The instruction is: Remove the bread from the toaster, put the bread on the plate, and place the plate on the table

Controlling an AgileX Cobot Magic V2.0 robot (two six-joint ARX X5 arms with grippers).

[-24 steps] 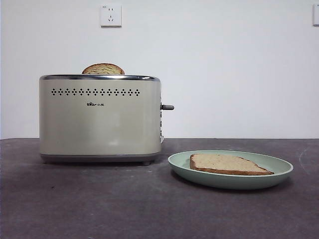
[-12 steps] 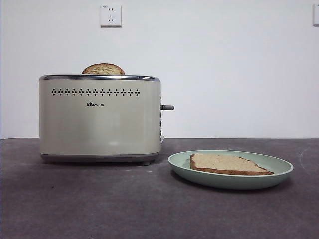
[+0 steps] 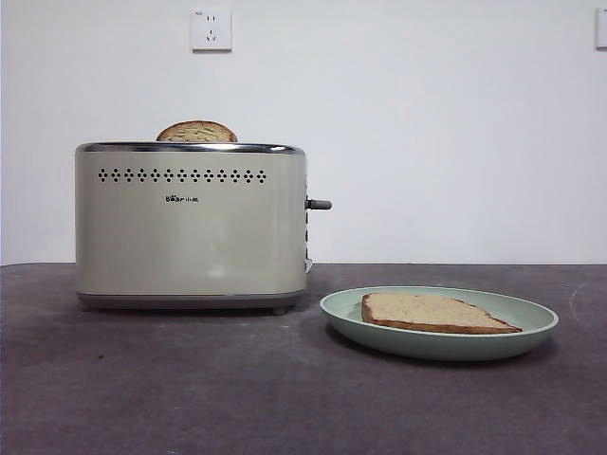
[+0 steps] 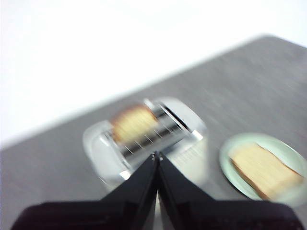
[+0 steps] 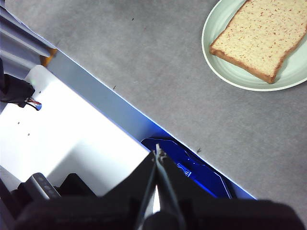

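Bread (image 3: 196,131): one slice upright in the toaster's slot, only its rounded brown top showing above the chrome rim. Second slice (image 3: 435,313): lying flat on the plate, clear of the rim.

Toaster (image 3: 190,227): cream, boxy, standing on the table at left; row of vent holes and black logo facing near; grey lever (image 3: 319,204) sticking out of its right side.

Plate (image 3: 531,327): pale green, shallow, resting on the table just right of the toaster, apart from it.

Table (image 3: 190,389): dark grey, matte, faintly scuffed.

Left gripper (image 4: 157,155): high up, short of the toaster on the near side, jaws pressed together, holding nothing; its view is blurred.

Right gripper (image 5: 157,153): off the table's near edge, over a white and blue base (image 5: 72,134), jaws pressed together, holding nothing; plate well apart from it.

Wall socket (image 3: 211,29): on the white wall above the toaster.
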